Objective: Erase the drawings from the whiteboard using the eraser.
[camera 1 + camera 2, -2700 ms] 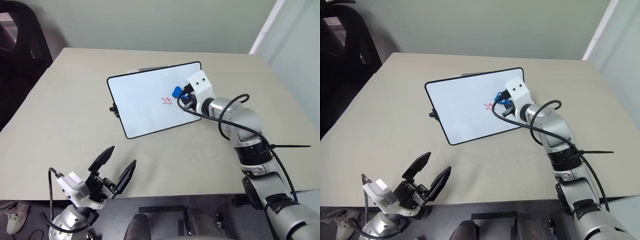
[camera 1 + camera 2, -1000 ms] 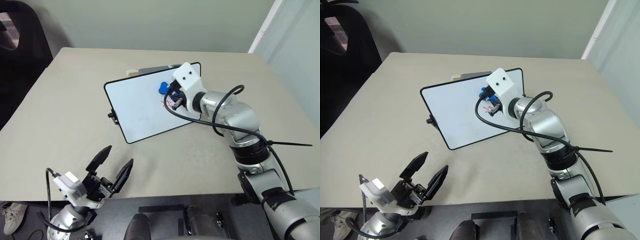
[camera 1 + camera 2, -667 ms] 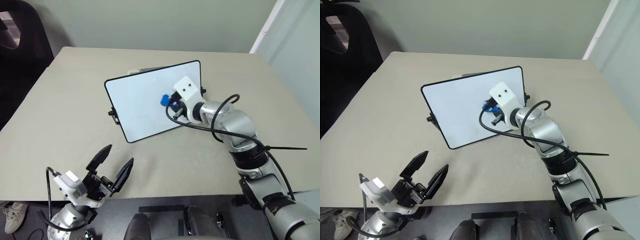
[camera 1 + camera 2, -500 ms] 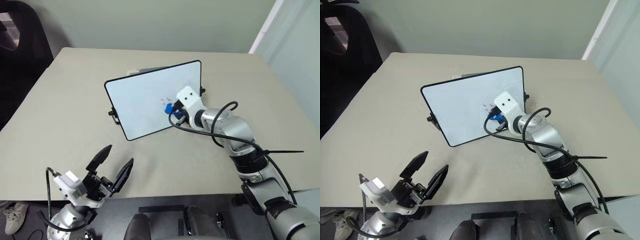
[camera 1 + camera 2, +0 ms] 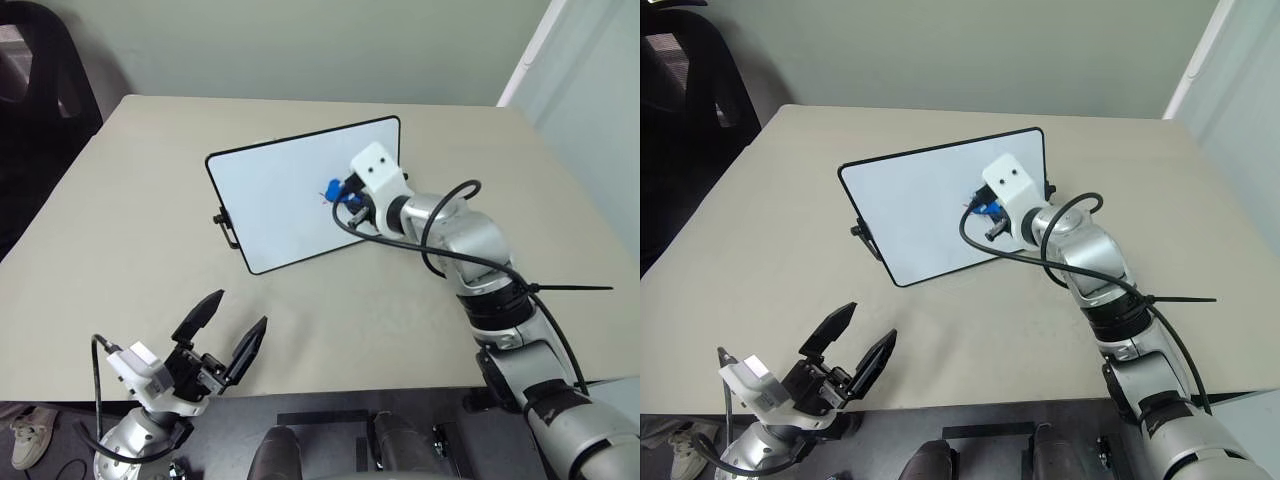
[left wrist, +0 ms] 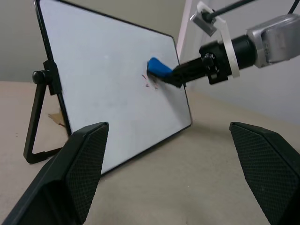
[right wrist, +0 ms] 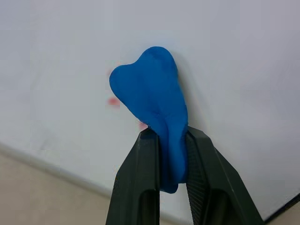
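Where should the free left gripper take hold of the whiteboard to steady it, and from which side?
Probably the whiteboard's left edge near the side knob. The board stands tilted on its black stand, and that edge is bare and faces the left gripper, which is open. The right gripper holds the eraser against the right half, so come from the left.

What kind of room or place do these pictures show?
Probably an office or lab workspace: a plain beige table against a pale green wall, a black chair beside it, and a small black-framed whiteboard propped upright on the table.
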Action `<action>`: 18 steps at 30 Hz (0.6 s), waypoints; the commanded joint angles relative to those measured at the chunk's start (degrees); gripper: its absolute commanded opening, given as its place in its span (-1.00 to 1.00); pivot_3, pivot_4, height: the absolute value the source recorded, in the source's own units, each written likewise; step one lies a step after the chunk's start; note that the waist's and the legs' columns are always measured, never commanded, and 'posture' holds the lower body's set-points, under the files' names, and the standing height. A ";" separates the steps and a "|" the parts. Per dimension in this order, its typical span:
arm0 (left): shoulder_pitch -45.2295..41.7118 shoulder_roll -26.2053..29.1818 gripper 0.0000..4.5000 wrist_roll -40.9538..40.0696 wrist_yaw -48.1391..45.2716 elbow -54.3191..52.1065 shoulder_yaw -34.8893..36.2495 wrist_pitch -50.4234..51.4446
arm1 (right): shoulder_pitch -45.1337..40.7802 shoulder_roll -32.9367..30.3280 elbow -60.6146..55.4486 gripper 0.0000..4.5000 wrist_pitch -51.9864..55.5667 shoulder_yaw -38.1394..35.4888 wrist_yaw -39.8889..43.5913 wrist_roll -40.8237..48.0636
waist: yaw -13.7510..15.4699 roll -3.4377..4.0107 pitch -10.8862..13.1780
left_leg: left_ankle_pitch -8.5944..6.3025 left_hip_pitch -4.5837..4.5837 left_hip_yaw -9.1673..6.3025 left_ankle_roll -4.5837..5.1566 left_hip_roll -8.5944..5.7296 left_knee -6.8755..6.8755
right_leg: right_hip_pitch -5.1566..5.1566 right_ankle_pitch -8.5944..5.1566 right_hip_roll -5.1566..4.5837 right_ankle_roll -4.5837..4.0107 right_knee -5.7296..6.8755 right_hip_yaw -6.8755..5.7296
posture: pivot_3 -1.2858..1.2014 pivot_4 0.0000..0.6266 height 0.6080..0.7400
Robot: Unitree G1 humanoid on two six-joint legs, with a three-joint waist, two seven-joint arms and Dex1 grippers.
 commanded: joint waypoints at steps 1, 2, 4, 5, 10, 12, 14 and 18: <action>0.19 -0.09 1.00 -0.30 -0.11 -1.81 0.26 -0.54 | -1.78 -0.12 -1.15 -0.80 -1.27 -2.35 -1.36 -0.88 | 0.00 0.00 0.00 | 0.00 0.00 0.00 0.00 0.00 0.00 | 0.00 0.00 0.00 0.00 0.00 0.00 | 0.03 -0.52 1.00; 0.16 -0.09 1.00 -0.29 -0.10 -1.82 0.23 -0.52 | -1.65 -0.13 -1.15 -0.80 -1.25 -2.33 -1.35 -0.84 | 0.01 0.00 0.00 | 0.00 0.00 0.00 0.00 0.00 0.00 | 0.00 0.00 0.00 0.00 0.00 0.00 | 0.03 -0.52 1.00; 0.16 -0.11 1.00 -0.28 -0.07 -1.91 0.17 -0.51 | 0.04 -0.53 -1.30 -0.80 -0.87 -1.04 -1.02 -1.00 | 0.01 0.00 0.00 | 0.00 0.00 0.00 0.00 0.00 0.00 | -0.01 0.00 0.00 0.00 0.00 0.00 | 0.03 -0.52 1.00; 0.15 -0.13 1.00 -0.25 -0.01 -1.97 0.12 -0.49 | 1.03 -0.77 -1.46 -0.80 -0.44 -0.24 -0.67 -0.96 | 0.01 -0.01 0.00 | 0.00 0.00 0.00 0.00 0.00 0.00 | -0.01 0.00 0.00 0.00 0.00 0.00 | 0.03 -0.52 1.00; 0.26 -0.15 1.00 -0.26 0.12 -2.27 0.07 -0.46 | 5.68 -1.72 -3.00 -0.80 0.84 3.42 1.07 -0.64 | 0.01 -0.02 -0.01 | 0.00 0.01 0.01 0.00 0.00 0.05 | 0.06 0.00 0.00 0.00 0.00 0.00 | 0.03 -0.52 1.00; 0.32 -0.12 1.00 -0.33 0.16 -2.36 0.14 -0.44 | 6.80 -2.01 -2.89 -0.80 1.20 4.10 1.18 -0.80 | -0.06 -0.01 -0.01 | 0.00 0.04 0.01 -0.01 0.00 0.08 | 0.07 0.02 0.00 0.03 0.01 0.00 | 0.03 -0.52 1.00; 0.35 -0.05 1.00 -0.47 0.14 -2.34 0.28 -0.43 | 6.81 -2.09 -2.59 -0.80 1.31 4.09 1.02 -0.96 | -0.06 -0.01 -0.01 | 0.01 0.05 0.01 -0.01 0.00 0.08 | 0.07 0.05 0.00 0.08 0.02 0.00 | 0.03 -0.52 1.00; 0.33 0.00 1.00 -0.52 0.14 -2.31 0.34 -0.41 | 5.31 -1.80 -1.89 -0.80 0.78 3.14 0.77 -1.04 | -0.05 -0.01 0.00 | 0.01 0.04 0.00 -0.01 0.00 0.08 | 0.07 0.06 0.00 0.11 0.02 0.00 | 0.03 -0.52 1.00</action>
